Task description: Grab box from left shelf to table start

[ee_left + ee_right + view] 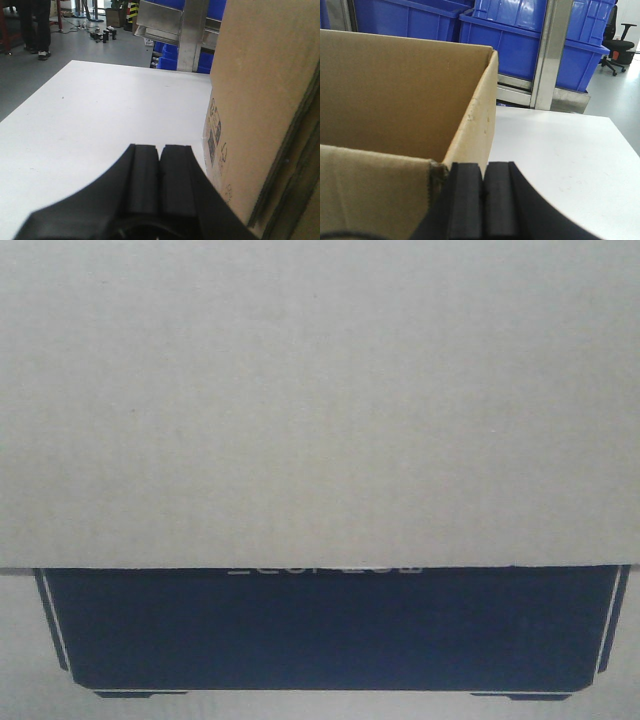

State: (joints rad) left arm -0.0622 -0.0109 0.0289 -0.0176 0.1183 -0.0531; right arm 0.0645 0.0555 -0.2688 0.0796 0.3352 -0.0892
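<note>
The brown cardboard box (320,400) fills the front view, its dark blue printed panel (330,630) low in the frame. In the left wrist view the box (260,100) stands just right of my left gripper (159,147), whose fingers are shut together with nothing between them. The right wrist view shows the open-topped box (395,85) on the left, with my right gripper (484,165) shut and empty beside its right wall. Both grippers flank the box over the white table (100,115). The left shelf (190,30) of silvery metal stands beyond the table's far edge.
Blue plastic bins (520,35) sit in the rack behind a metal upright (550,55). A person's legs (35,25) and floor clutter are at the far left, and an office chair (620,45) is at the far right. White tabletop (555,145) extends right of the box.
</note>
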